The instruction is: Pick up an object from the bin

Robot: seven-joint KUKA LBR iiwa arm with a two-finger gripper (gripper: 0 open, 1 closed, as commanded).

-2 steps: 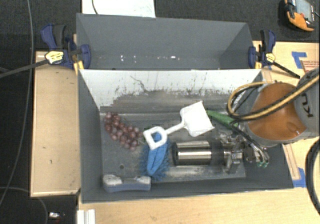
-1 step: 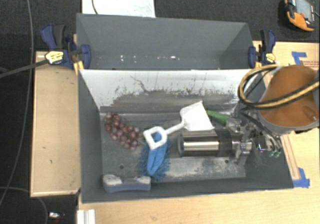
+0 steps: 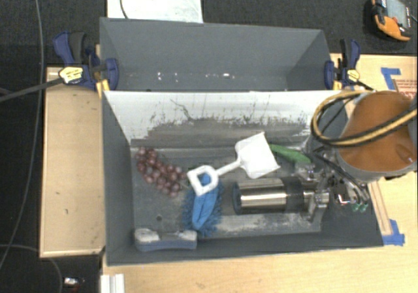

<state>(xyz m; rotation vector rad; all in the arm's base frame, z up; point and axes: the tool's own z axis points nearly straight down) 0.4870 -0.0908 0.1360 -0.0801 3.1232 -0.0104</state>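
Plainly, the gripper (image 3: 318,199) is set low at the right end of the bin (image 3: 215,119), close to the right wall. Whether it is spread wide, drawn narrow or closed on anything cannot be told, since the part is lost among dark hardware. The thing nearest to it is a shiny metal cylinder (image 3: 261,196), laid on its side on the bin floor right of centre, its dark end just beside the gripper; contact cannot be judged.

Several failures are to be feared. A smooth round body may be rolled or shoved leftward towards the blue brush (image 3: 204,208) if it is met off-centre, and slipping is likely if only its end is pinched. The white scoop (image 3: 251,156), whose blade lies just behind the cylinder, and the green piece (image 3: 287,153) beside it could be snagged or dragged along by the wrist. The right wall may also be struck if the arm is lowered further.
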